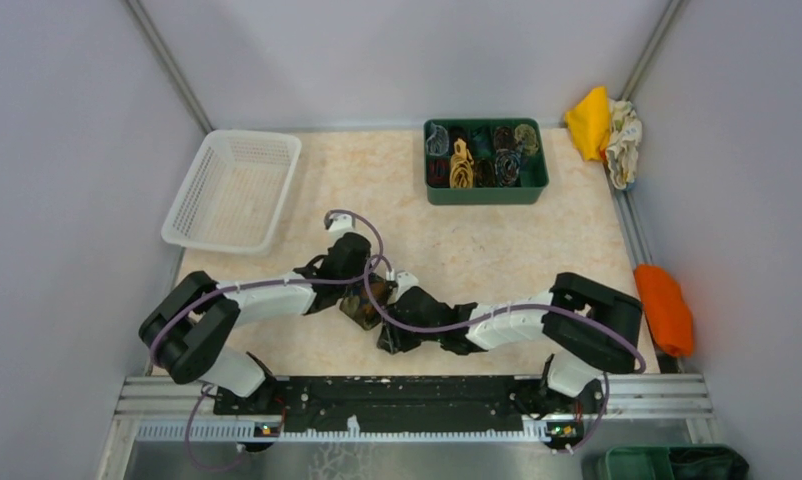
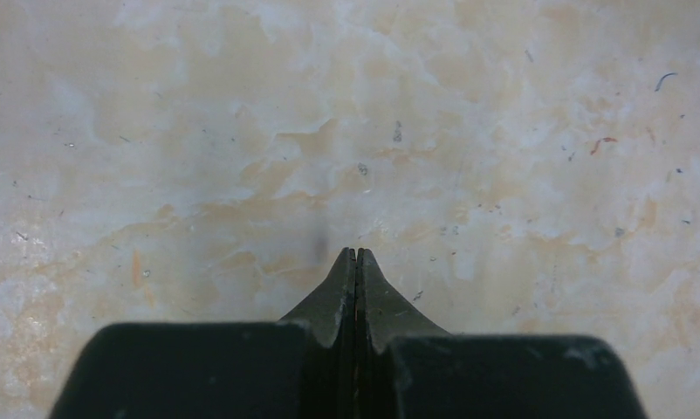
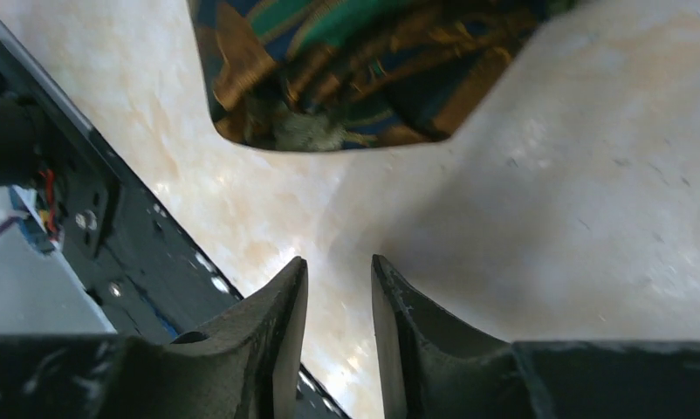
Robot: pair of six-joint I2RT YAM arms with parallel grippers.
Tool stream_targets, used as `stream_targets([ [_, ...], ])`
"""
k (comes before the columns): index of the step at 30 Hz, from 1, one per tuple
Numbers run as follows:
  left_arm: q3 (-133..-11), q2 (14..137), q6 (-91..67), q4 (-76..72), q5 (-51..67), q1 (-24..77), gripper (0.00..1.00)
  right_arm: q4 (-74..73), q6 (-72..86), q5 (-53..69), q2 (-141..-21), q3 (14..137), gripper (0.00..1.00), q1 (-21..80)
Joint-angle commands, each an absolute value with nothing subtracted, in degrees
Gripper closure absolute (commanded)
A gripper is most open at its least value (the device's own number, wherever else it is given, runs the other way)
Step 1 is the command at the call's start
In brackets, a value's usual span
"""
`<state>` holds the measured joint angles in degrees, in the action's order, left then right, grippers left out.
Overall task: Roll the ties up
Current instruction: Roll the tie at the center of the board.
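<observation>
A dark brown tie (image 1: pixel 362 310) with orange-gold and teal blotches lies bunched on the table between both arms. In the right wrist view the tie (image 3: pixel 364 70) sits just ahead of my fingers. My right gripper (image 1: pixel 390 335) (image 3: pixel 339 262) is open and empty, low over the table next to the tie. My left gripper (image 1: pixel 342 252) (image 2: pixel 356 253) is shut on nothing, over bare table just behind the tie. Several rolled ties fill the green bin (image 1: pixel 485 192).
A white mesh basket (image 1: pixel 232 190) stands at the back left. Yellow (image 1: pixel 589 120) and white (image 1: pixel 625 140) cloth lumps lie at the back right, an orange one (image 1: pixel 664 308) at the right edge. The black base rail (image 1: pixel 407 395) (image 3: pixel 111 227) runs along the near edge.
</observation>
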<state>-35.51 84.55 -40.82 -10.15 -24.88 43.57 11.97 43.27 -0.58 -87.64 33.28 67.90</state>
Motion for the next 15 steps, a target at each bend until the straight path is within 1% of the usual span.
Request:
stream_targets([
  [1,-34.5,86.2,-40.4,-12.7,-25.5,43.1,1.0,17.5,44.9,-3.3,-94.1,34.7,0.69,68.7],
  [3,-33.4,86.3,-40.8,-13.2,-25.1,43.0,1.0,17.4,44.8,-5.5,-96.0,35.4,0.73,68.7],
  [6,-32.7,86.3,-41.1,-12.3,-25.6,43.0,1.0,13.3,45.4,-11.2,-97.4,37.3,0.77,68.6],
  [10,-31.1,85.2,-41.5,-11.9,-25.6,43.0,1.0,8.0,44.6,-18.1,-98.1,39.5,0.77,67.7],
  [15,-29.9,83.7,-42.5,-9.6,-26.6,43.0,1.0,6.8,40.5,-19.0,-97.5,40.2,0.77,63.6],
])
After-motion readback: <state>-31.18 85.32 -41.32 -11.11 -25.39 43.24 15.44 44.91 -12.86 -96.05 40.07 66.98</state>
